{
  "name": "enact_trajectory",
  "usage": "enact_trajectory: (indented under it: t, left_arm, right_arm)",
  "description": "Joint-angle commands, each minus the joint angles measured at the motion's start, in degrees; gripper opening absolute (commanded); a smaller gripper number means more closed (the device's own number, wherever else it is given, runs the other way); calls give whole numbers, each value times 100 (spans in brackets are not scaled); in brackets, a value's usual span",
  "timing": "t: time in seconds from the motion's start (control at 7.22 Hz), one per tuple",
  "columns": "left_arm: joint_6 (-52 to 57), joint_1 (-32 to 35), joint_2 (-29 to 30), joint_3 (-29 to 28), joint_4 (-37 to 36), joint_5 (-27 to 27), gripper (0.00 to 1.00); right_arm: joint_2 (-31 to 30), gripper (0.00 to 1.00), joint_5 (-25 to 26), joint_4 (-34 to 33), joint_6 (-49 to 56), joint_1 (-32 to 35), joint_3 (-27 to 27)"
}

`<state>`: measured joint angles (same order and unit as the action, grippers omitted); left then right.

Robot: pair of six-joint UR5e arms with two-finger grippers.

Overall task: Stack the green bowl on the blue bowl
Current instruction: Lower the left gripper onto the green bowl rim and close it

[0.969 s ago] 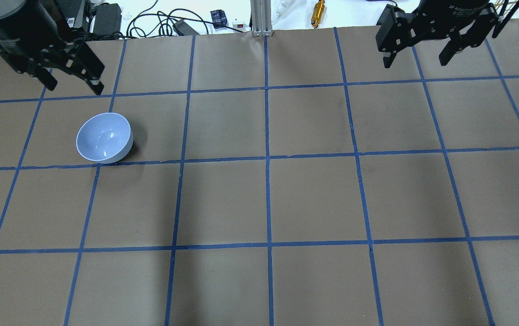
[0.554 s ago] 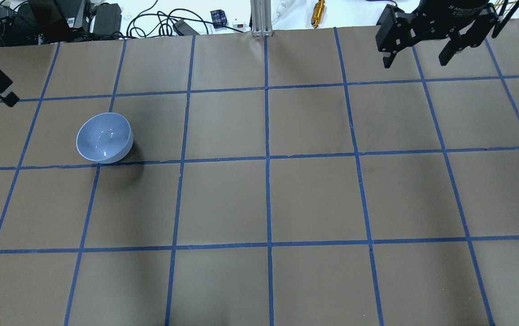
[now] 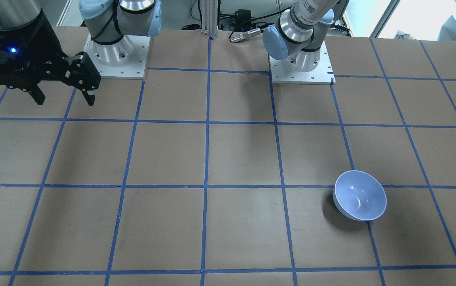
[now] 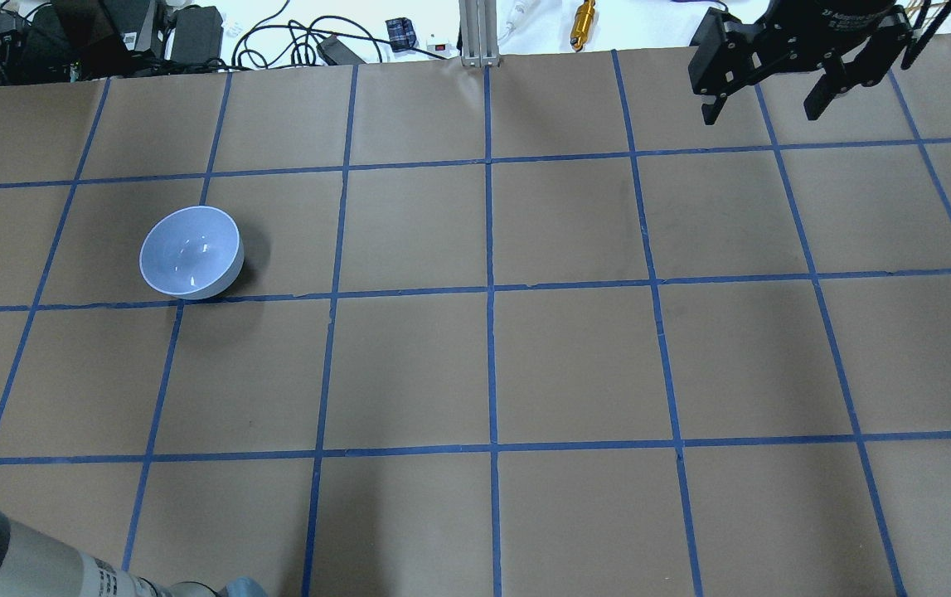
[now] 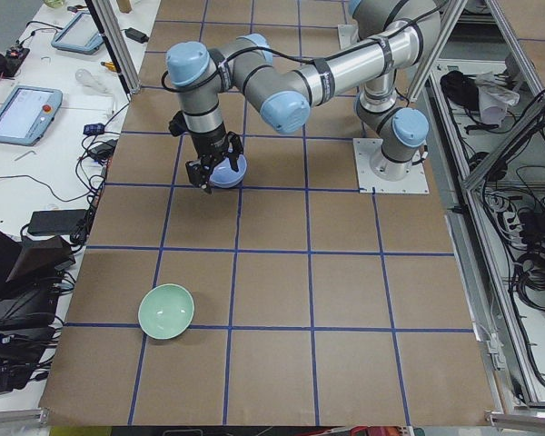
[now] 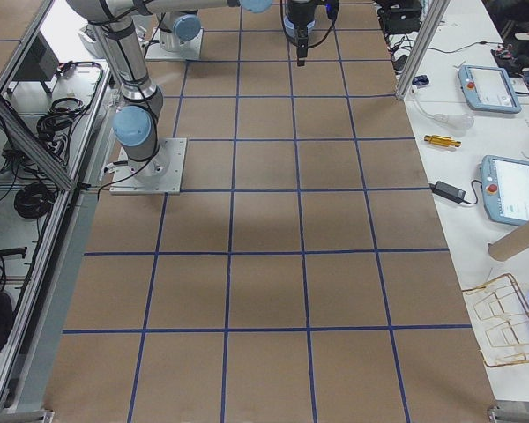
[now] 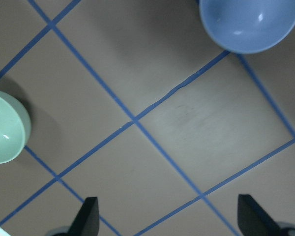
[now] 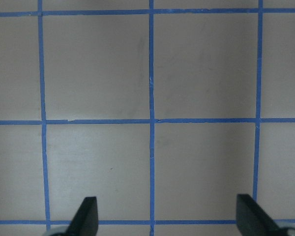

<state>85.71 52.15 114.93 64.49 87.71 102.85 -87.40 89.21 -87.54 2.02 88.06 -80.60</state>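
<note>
Brown paper point(image 4: 574, 365) gridded with blue tape lines point(image 4: 489, 232) lay under both bowls: the green bowl point(image 5: 166, 311) sat upright out toward the robot's left end, well apart from the blue bowl point(image 4: 191, 253), which stood upright just beside a tape line. The left gripper point(image 7: 169, 223) hung high over the paper with both bowls in its wrist view, its fingers spread wide and holding nothing. The right gripper point(image 4: 761, 112) hovered far off on the robot's right side, its jaws likewise wide and empty.
</note>
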Motion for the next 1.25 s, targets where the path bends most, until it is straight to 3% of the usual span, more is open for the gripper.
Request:
enact_trajectory:
  t: [0.0,0.28,0.69,1.11]
  left_arm:
    - [1732,-476,1080,-986,-403,-281,99]
    - [3417,-722,1907,-1840,-404,-527,99]
    - [5118,-1039,2673,-2273,-718,-948,98]
    - [5184,-1189,3096,-2371,-720,-1283,98]
  right_arm:
    - [3,100,0,0,0,0,0]
    - [3,100,0,0,0,0,0]
    - [3,100,0,0,0,0,0]
    - [3,100,0,0,0,0,0]
